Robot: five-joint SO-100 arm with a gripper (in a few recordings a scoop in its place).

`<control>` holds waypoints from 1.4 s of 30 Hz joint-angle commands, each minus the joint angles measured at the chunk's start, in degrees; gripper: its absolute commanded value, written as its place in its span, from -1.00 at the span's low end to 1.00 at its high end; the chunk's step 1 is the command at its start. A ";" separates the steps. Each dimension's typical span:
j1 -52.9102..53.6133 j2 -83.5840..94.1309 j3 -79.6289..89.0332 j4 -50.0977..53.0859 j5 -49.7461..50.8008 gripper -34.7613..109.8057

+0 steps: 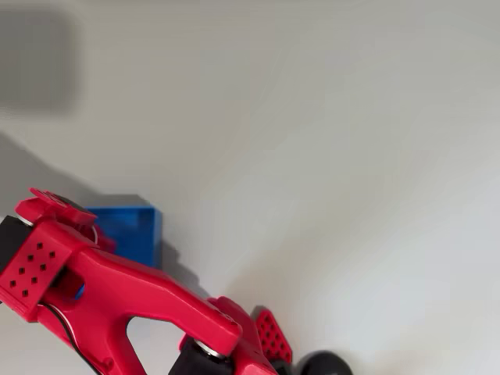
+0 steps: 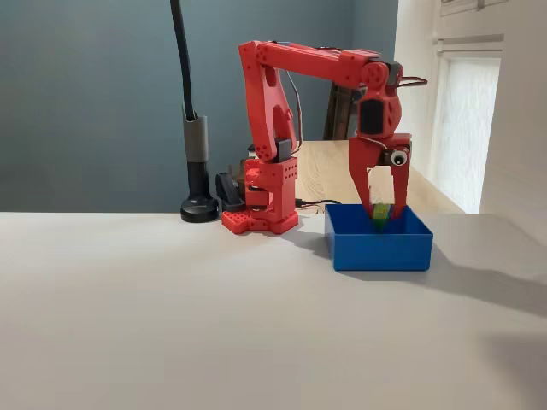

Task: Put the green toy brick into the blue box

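Note:
In the fixed view my red gripper (image 2: 381, 215) points straight down into the blue box (image 2: 380, 248), which sits right of the arm's base. Its fingers are opening around the green toy brick (image 2: 380, 212), which is low between the tips, at about the height of the box's rim. Whether the brick touches the box floor is hidden by the front wall. In the overhead view the blue box (image 1: 129, 229) lies at the lower left, with the red arm (image 1: 117, 289) covering its left part.
The red arm base (image 2: 261, 213) stands just left of the box. A black pole on a round foot (image 2: 199, 207) rises beside it, and the foot (image 1: 324, 364) also sits at the overhead view's bottom edge. The pale table (image 2: 171, 316) stretches wide in front.

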 commanded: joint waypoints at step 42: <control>40.52 5.62 -21.71 17.84 2.02 -0.52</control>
